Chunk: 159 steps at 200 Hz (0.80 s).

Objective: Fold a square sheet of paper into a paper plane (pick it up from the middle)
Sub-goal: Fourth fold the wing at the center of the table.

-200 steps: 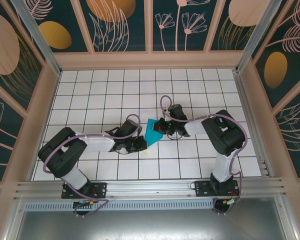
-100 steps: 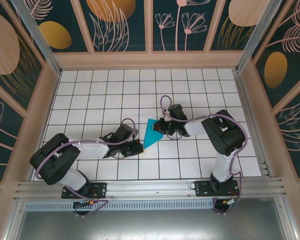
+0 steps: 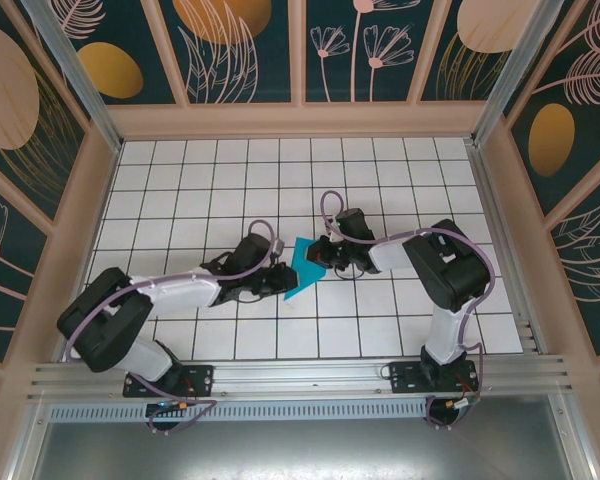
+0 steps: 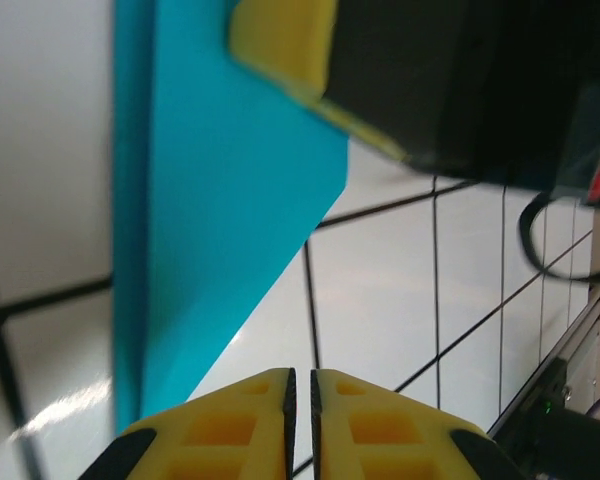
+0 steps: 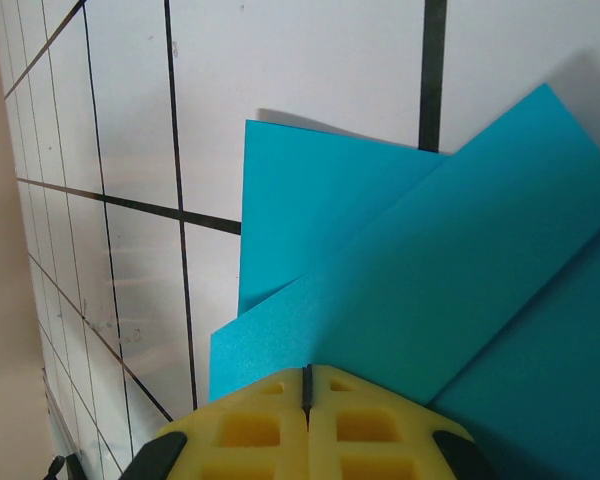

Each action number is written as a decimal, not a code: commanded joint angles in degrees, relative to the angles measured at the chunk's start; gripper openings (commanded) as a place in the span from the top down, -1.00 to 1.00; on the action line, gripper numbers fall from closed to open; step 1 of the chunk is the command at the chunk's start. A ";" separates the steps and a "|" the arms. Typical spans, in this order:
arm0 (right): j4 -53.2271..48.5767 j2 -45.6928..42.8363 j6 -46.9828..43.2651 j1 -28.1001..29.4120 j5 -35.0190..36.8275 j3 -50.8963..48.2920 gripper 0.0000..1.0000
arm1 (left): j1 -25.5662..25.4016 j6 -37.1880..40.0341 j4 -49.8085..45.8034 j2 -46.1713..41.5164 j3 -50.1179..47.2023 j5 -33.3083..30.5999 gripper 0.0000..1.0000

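There was one sheet of teal paper [image 3: 302, 263], one bench [image 3: 180, 180] and two arms: the left arm [image 3: 170, 295] and the right arm [image 3: 440, 265].

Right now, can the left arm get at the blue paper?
Probably yes: the left fingers sit shut just short of the blue paper, with bare tile between; the right fingers hold only its far side.

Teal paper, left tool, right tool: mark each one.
teal paper [image 5: 430, 290], right wrist view, on its upper folded layer.
left tool [image 4: 300, 378], left wrist view, between its yellow fingertips.
right tool [image 5: 307, 372], right wrist view, between its closed yellow fingertips.
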 commanded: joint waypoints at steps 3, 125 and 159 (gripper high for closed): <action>-5.94 3.90 -1.09 0.00 5.36 -1.33 0.92 | -0.09 0.97 2.74 6.23 2.06 -1.73 0.70; -7.05 4.10 -1.75 -0.34 5.85 -0.89 0.91 | -0.15 1.79 -9.41 -0.23 -9.86 0.92 0.72; -6.96 3.86 -2.54 -0.34 5.10 -0.56 0.91 | -0.11 1.23 -10.19 -4.69 -8.40 -1.07 0.72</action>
